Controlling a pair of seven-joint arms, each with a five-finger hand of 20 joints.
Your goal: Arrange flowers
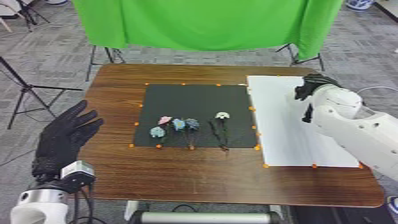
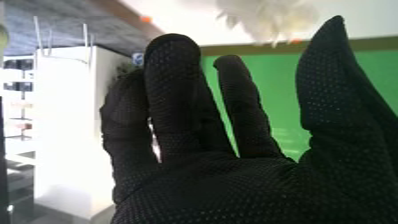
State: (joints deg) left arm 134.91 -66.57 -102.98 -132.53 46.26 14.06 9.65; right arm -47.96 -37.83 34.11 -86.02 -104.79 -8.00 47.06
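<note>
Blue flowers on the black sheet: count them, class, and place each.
3: a pale blue flower just below the pink flower; to its right, a blue flower and another blue flower, side by side.

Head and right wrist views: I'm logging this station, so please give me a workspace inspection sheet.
Surface: brown wooden table with dark mat and white sheet.
Job's things: pink flower, blue flowers and white flower on the mat; pale, blurred flower shape in the right wrist view.
Clutter: orange markers along mat and sheet edges.
Hands: left hand open, at the table's left edge; right hand open, over the sheet.
Cables: dark cable near the left wrist.
Surroundings: green cloth beyond the table, grey floor.
</note>
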